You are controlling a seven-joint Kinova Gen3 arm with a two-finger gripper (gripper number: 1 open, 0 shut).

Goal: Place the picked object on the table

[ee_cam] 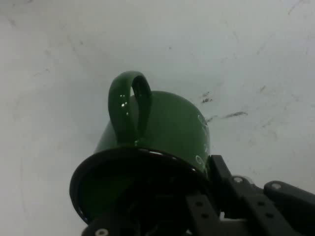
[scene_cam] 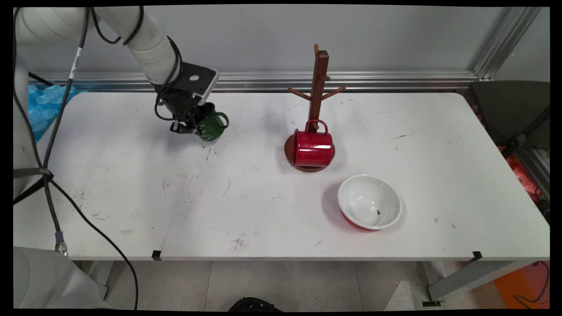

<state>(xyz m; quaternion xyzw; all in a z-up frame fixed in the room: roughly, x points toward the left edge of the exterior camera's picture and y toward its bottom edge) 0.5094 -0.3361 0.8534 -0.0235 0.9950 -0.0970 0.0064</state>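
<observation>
White table (scene_cam: 131, 197): gripper (scene_cam: 188, 127) grasps green mug (scene_cam: 214, 125) (tilted) by its rim.

A red mug (scene_cam: 312, 148) hangs by its handle on a brown wooden mug tree (scene_cam: 319, 79) on the white table (scene_cam: 263, 197). A white bowl (scene_cam: 369, 207) with a red outside sits nearer the front edge.

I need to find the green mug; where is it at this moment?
In the main view the green mug is left of the table's centre, tilted in the gripper, well left of the mug tree with the red mug.
</observation>
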